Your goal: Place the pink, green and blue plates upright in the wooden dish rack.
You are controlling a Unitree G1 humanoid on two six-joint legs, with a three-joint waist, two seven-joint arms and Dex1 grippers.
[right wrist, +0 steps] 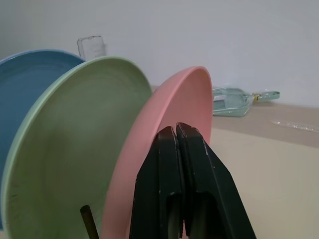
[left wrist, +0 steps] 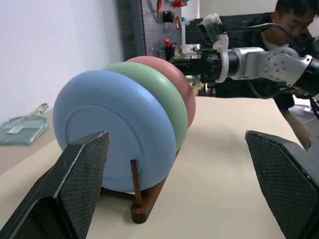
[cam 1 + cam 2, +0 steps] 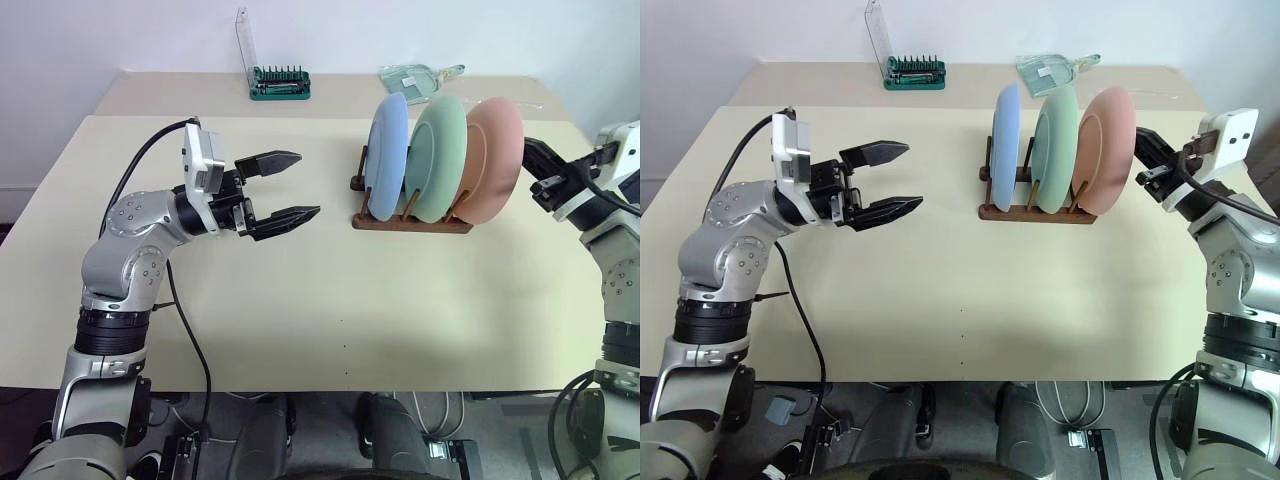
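Three round shallow matte plates stand upright on edge in one small dark reddish-brown wooden dish rack (image 3: pixel 410 222), which sits on the beige counter (image 3: pixel 300 300) toward its far right. From the robot's left to right they are one light blue plate (image 3: pixel 387 155), one pale mint green plate (image 3: pixel 438 155) and one salmon pink plate (image 3: pixel 495 158), each leaning slightly and overlapping the next. The rack's thin upright pegs show between the plates; one peg rises in front of the blue plate in the left wrist view.

Two pincers are in view. The left pincer (image 3: pixel 285 186) hangs above the counter to the left of the rack, well apart from it, pointing toward the blue plate, its two black fingers spread wide with nothing between them. The right pincer (image 3: pixel 1145 150) is just beside the pink plate on the rack's right side, its two fingers pressed together and holding nothing; whether the tips touch the plate's rim I cannot tell.

At the far edge of the counter lie one green screwdriver-bit case with a clear lid raised (image 3: pixel 279 84) and one pale green transparent dustpan (image 3: pixel 418 78). A person (image 2: pixel 294 20) is visible behind the right arm in the left wrist view.
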